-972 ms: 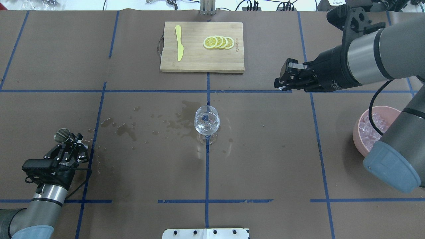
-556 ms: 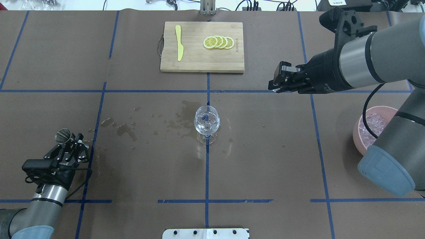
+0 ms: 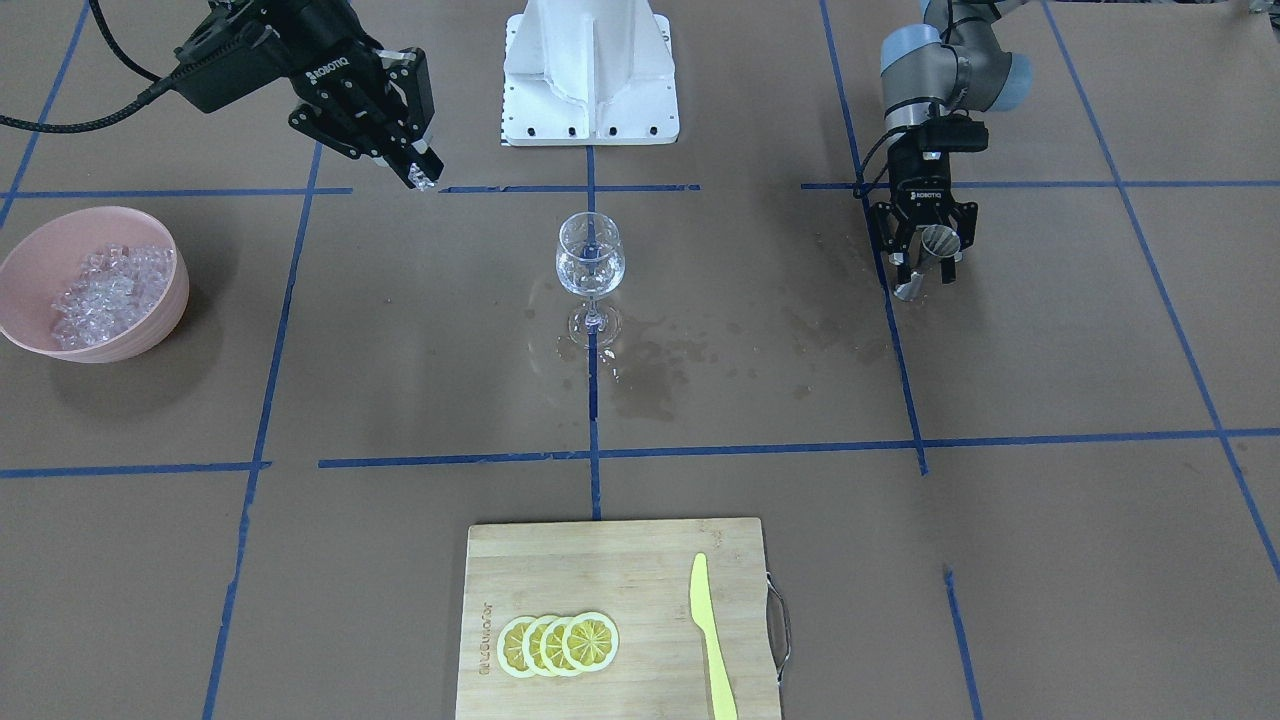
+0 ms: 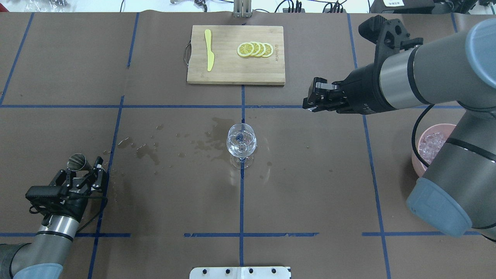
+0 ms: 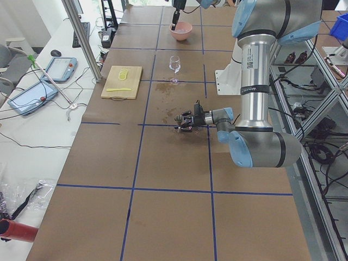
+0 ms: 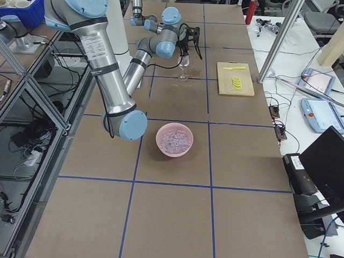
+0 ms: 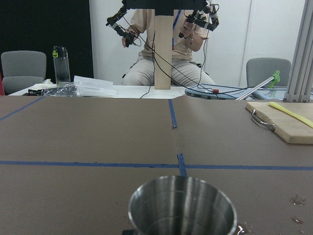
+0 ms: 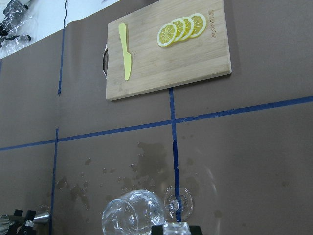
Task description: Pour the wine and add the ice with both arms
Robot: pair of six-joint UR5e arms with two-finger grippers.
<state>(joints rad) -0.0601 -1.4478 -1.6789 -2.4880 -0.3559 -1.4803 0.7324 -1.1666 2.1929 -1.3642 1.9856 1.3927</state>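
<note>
A clear stemmed wine glass [image 4: 241, 141] stands at the table's middle, also in the front view [image 3: 590, 262] and low in the right wrist view [image 8: 134, 215]. My right gripper [image 4: 309, 105] hangs above the table, right of and beyond the glass, shut on one clear ice cube [image 3: 426, 181]. The rest of the ice [image 3: 105, 288] lies heaped in a pink bowl [image 3: 40, 232], partly hidden by my right arm in the overhead view [image 4: 415, 157]. My left gripper [image 4: 83, 171] is low at the near left, opening around a small metal cup [image 4: 76, 162], which fills the left wrist view's bottom [image 7: 182, 205].
A wooden cutting board [image 4: 236, 69] at the far middle carries lemon slices [image 4: 255, 49] and a yellow knife [image 4: 209, 50]. Wet spill patches [image 4: 205, 143] spread left of the glass. The white base block [image 3: 590, 70] stands at the robot's edge.
My right gripper has moved left with the ice cube, closer to the glass's side of the table. My left gripper has stayed in place, opening around the metal cup.
</note>
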